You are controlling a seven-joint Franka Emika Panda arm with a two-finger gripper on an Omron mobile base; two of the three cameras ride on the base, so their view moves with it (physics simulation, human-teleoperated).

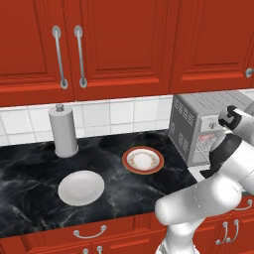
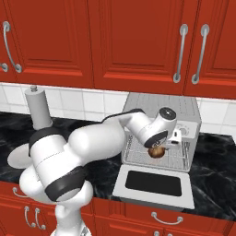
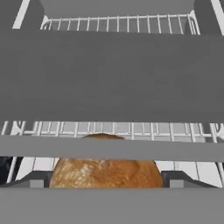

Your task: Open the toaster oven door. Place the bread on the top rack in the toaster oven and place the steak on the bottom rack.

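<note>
Holding the bread (image 3: 106,170) between my gripper's (image 3: 106,178) jaws, clamped on its sides, I'm at the toaster oven (image 2: 161,133) mouth above the dropped door (image 2: 155,184). The roll looks light, crusty, crushable, so I'd judge a gentle mid-body squeeze suits it.

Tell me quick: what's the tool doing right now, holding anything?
Tool: shut on the bread, held at the open oven mouth, above the dropped door.
</note>
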